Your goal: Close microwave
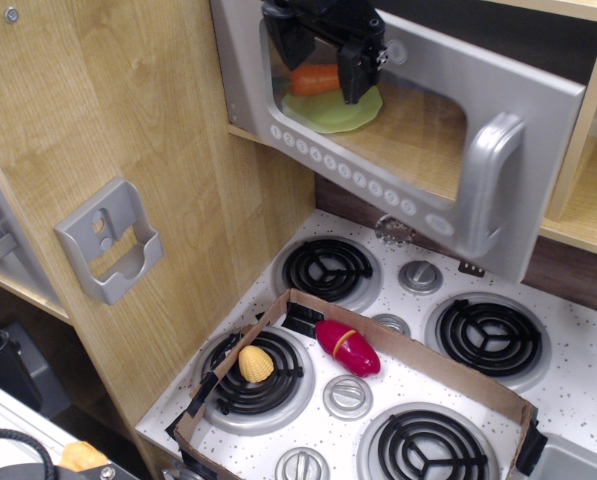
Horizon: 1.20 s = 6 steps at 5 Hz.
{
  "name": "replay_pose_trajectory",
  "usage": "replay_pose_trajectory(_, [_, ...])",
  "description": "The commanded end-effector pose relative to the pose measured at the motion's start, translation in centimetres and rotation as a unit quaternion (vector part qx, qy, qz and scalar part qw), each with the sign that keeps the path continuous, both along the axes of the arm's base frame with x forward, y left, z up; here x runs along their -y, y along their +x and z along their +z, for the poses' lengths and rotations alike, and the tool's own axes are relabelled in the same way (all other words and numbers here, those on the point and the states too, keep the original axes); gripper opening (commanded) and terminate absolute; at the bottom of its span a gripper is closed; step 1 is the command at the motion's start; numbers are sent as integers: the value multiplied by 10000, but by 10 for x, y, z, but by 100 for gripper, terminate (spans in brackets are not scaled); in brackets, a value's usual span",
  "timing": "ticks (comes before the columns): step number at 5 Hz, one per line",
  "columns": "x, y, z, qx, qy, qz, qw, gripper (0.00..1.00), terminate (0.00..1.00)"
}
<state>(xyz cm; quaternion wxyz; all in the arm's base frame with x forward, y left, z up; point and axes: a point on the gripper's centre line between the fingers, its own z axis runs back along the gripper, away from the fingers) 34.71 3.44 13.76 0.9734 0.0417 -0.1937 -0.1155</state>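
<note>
The microwave (378, 150) is set in the wooden cabinet at the top. Its silver-grey door spans most of the opening and stands slightly out from the cabinet on the handle side. The chunky grey handle (486, 185) is at the door's right end, and a row of small round buttons (343, 172) runs along its lower edge. Through the window I see an orange carrot (313, 78) on a green plate (336, 106). My black gripper (323, 45) is against the door's outer face over the window, its fingers (358, 68) apart and holding nothing.
A grey plastic wall bracket (108, 250) hangs on the wooden side panel at left. Below is a toy stove top (578, 400) with black burners and silver knobs. A low cardboard frame (448, 372) on it surrounds a yellow toy (256, 363) and a red-pink toy (348, 347).
</note>
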Motion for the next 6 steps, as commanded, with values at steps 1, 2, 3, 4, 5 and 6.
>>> replay_pose_trajectory(1, [10, 22, 14, 590, 2, -207, 9980, 100, 0])
replay_pose_trajectory(2, [11, 30, 14, 813, 44, -462, 9956, 100, 0])
replay_pose_trajectory(3, [12, 35, 19, 977, 139, -593, 9934, 100, 0])
replay_pose_trajectory(4, [12, 38, 22, 1185, 214, -685, 9904, 100, 0])
replay_pose_trajectory(5, [13, 35, 22, 1085, 167, -598, 9922, 100, 0])
replay_pose_trajectory(6, [12, 34, 20, 1073, 148, -580, 9924, 100, 0])
